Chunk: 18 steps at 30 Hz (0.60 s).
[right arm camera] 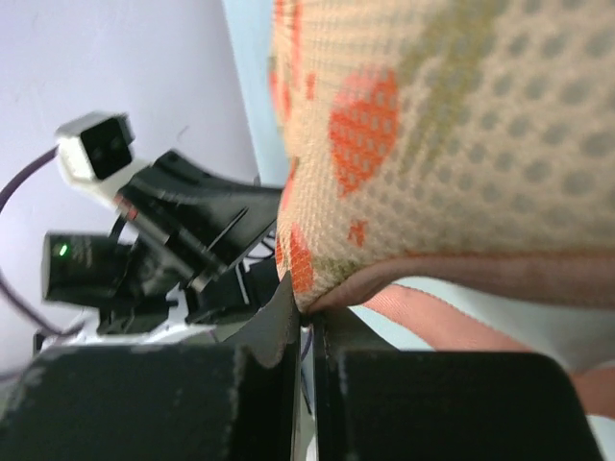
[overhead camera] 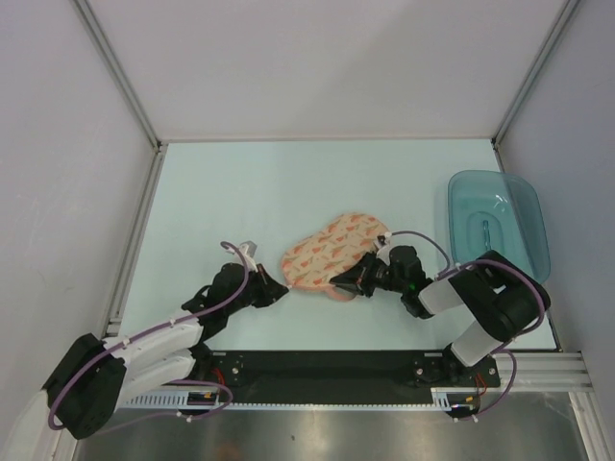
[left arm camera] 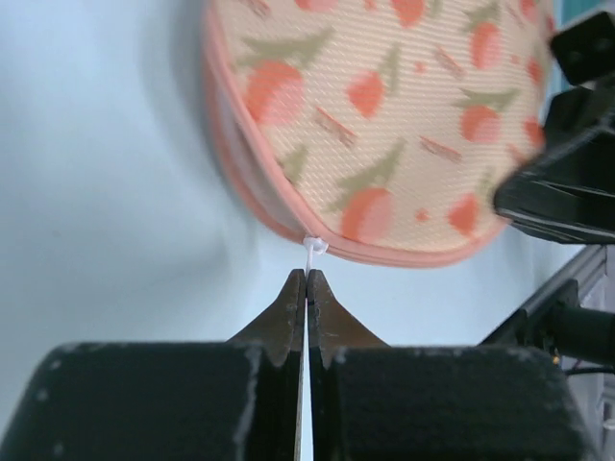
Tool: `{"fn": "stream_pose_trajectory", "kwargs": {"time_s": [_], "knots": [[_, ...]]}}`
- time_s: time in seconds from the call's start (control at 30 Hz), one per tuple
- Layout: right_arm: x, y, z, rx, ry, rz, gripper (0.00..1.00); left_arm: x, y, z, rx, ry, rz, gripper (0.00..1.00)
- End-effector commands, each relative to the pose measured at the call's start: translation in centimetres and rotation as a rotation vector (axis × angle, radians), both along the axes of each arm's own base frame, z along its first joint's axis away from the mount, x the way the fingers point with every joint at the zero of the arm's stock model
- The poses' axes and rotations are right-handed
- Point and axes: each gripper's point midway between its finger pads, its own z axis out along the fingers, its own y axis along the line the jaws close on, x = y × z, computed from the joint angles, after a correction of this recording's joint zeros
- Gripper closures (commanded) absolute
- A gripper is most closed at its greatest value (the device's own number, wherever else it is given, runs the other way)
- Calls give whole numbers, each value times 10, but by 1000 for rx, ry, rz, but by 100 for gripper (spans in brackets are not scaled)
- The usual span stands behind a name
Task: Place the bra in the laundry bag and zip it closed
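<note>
Pale mint table (overhead camera: 240,192), walled by grey panels, carries the laundry bag (overhead camera: 332,252) near its centre, between the two arms. The bag lies flat, a peach-pink double-lobed pouch printed with orange-red fruit and olive leaves, its woven surface (left arm camera: 384,115) rimmed in pink edging. From the near left, the left gripper (left arm camera: 307,277) has its jaws pressed together on a thin white pull tab (left arm camera: 314,247) that hangs from the edging at the bag's near-left rim. From the near right, the right gripper (right arm camera: 304,303) is closed tight on the pink edging of the bag's near-right lobe, where the printed mesh (right arm camera: 461,125) fills the wrist view. A translucent teal tray (overhead camera: 490,174) sits well apart at the table's right edge.
</note>
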Motion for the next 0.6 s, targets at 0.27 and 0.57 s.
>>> {"fn": "stream_pose_trajectory", "kwargs": {"time_s": [0.27,0.57], "knots": [[-33,-33,36,49,-147,292,100,34,38,1,99,-18,151,100],[-57,-37,23,33,-113,509,100,64,17,23,57,-128,57,100]]}}
